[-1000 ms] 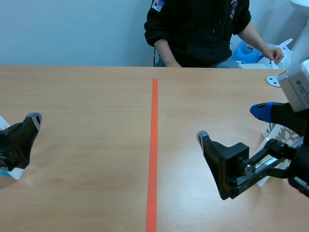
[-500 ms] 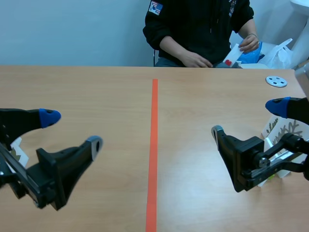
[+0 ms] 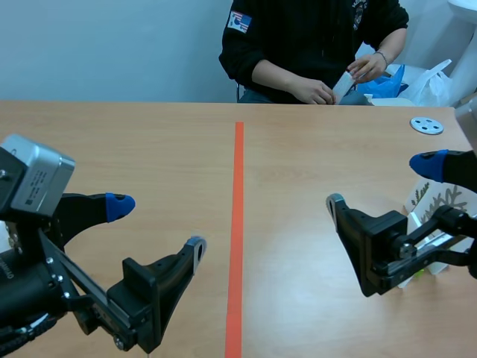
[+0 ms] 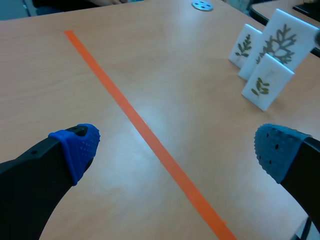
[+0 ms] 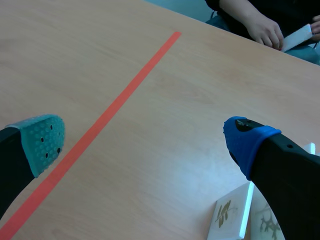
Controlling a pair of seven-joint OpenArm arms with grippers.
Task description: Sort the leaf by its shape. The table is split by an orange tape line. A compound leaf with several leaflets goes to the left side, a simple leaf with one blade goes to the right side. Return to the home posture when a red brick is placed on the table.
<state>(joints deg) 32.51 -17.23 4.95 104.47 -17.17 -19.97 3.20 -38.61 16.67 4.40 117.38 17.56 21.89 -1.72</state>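
Several white cards with pressed leaves (image 3: 436, 201) stand at the right edge of the table, behind my right gripper (image 3: 381, 183). The left wrist view shows three of them: a small sprig card (image 4: 245, 45), a large branching-leaf card (image 4: 282, 37) and a card with a few leaflets (image 4: 265, 82). My right gripper (image 5: 145, 139) is open over bare wood, with a leaf card (image 5: 227, 215) beside its blue finger. My left gripper (image 3: 157, 225) is open and empty, left of the orange tape line (image 3: 237, 224). No red brick is in view.
A person sits across the table, holding a white card (image 3: 343, 82) in both hands. A white disc (image 3: 427, 125) lies at the far right. A blue bag (image 3: 384, 78) and a white bag (image 3: 436, 82) sit behind the table's far edge.
My left arm has swung in from the left edge toward the tape line, with its gripper open. My right gripper drew back a little to the right. The person picked up a white card.
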